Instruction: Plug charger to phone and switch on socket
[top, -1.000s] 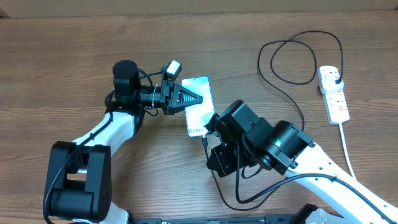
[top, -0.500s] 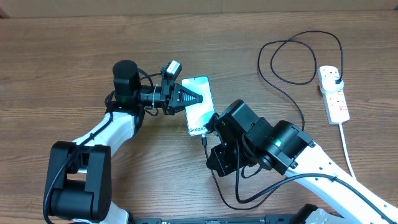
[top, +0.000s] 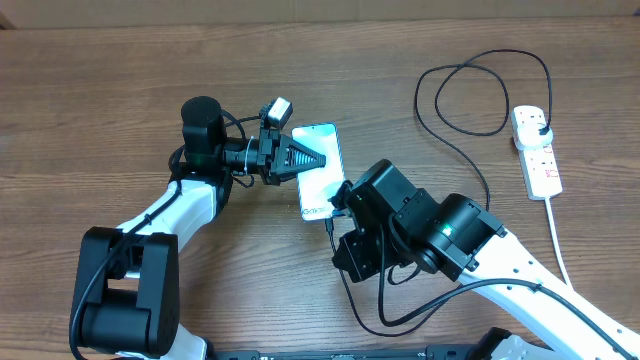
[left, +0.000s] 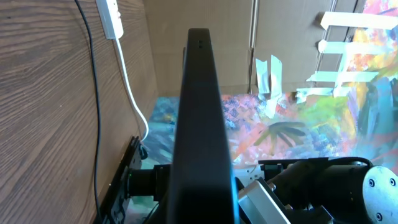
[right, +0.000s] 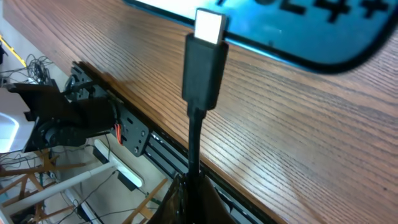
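Viewing the right pincer, I find it closed on the charger cable just behind the plug tip. The tip's metal end reaches the near edge of the phone; I cannot tell whether it is seated. The left pincer is clamped over the phone's left side, near the middle of the counter. The cable loops toward the far right corner, its black plug in the socket by the right edge.

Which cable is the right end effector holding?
The thin black charger cable, its tip near the phone's edge; the thick white cord lies untouched by the power strip.
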